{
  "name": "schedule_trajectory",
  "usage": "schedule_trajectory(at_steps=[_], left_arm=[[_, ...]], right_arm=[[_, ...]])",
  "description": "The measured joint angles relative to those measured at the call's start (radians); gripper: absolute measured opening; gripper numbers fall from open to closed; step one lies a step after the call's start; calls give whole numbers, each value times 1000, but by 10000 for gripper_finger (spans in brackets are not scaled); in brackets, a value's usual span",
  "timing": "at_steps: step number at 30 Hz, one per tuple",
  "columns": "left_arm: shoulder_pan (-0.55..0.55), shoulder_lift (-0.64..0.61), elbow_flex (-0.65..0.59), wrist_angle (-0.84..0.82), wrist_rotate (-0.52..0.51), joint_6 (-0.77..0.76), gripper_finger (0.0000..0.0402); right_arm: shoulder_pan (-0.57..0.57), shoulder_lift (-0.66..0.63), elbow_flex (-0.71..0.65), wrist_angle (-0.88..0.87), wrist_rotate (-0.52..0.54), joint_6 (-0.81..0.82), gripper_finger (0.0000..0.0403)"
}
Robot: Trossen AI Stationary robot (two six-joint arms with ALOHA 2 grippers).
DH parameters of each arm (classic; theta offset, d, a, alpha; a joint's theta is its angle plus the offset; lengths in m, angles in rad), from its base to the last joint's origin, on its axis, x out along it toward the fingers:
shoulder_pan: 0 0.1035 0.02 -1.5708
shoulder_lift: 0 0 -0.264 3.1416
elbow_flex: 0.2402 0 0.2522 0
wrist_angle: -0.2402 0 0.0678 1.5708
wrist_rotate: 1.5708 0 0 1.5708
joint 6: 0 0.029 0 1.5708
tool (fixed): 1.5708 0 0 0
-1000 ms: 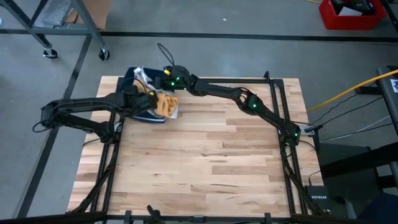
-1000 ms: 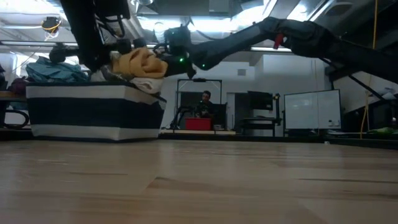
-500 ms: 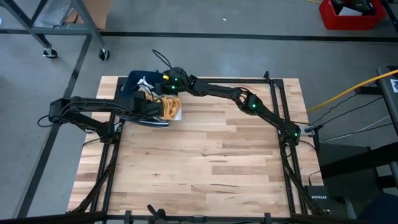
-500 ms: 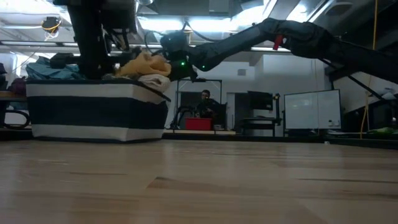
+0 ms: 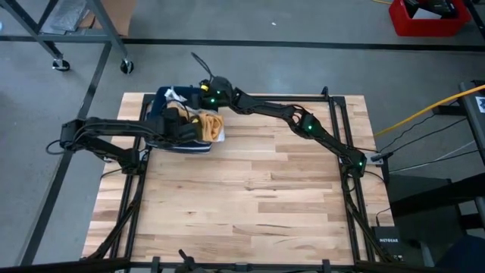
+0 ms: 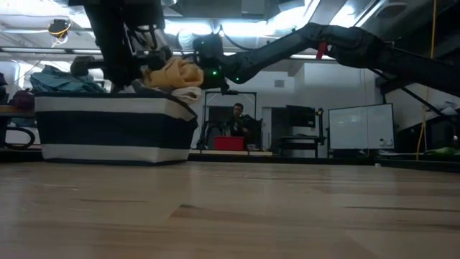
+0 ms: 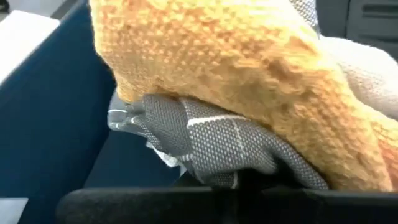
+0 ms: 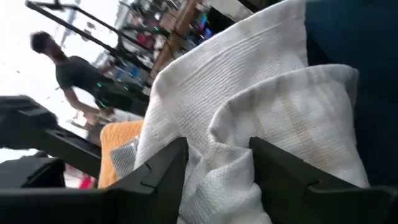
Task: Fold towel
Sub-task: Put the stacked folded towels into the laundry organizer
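A navy-and-white striped basket (image 5: 173, 140) (image 6: 108, 129) stands at the table's far left, full of cloth. My left gripper (image 5: 191, 127) is shut at the basket's right rim, with an orange knitted towel (image 5: 210, 125) (image 6: 172, 72) (image 7: 236, 68) and a grey white-lined cloth (image 7: 211, 140) bunched at its fingers. The orange towel lies on a white towel (image 6: 180, 93) that drapes over the rim. My right gripper (image 5: 199, 102) (image 8: 217, 171) reaches over the basket's far side, open, its fingers on either side of a fold of white waffle towel (image 8: 249, 106). My left gripper has the grey cloth's bunched fold (image 7: 233, 168) right at its fingers, with the orange towel's underside (image 7: 292, 137) lying on top. The fingers' own dark edge hides the pinch, so which layers are caught cannot be told. The bundle rests on the basket's rim. My right gripper stands astride a bulging fold of the white towel (image 8: 217, 155), which fills the gap between the two fingers (image 8: 165, 171). Whether the fingers touch it I cannot tell. The towel lies in the basket.
More cloth, some of it teal (image 6: 61, 79), is heaped in the background beyond the basket. The bare wooden tabletop (image 5: 258, 197) stretches to the near and right edges. A person (image 6: 236, 119) stands in the room beyond the table.
My left gripper has carried the orange towel toward the table's right edge and down. The towel hung above the basket's rim before and now lies on the white towel at the rim. The basket has shifted slightly toward the right.
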Motion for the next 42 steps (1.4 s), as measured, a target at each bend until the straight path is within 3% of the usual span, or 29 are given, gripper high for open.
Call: schedule_trajectory(at_steps=[13,33,42], left_arm=[[46,-75,49,7,-42,200,4],[144,-89,59,-5,-46,331,6],[154,-72,52,-57,87,341,6]], right_arm=[[-2,0,1,191,61,68,115],[10,0,3,229,306,-13,110],[37,21,-15,139,299,-55,110]])
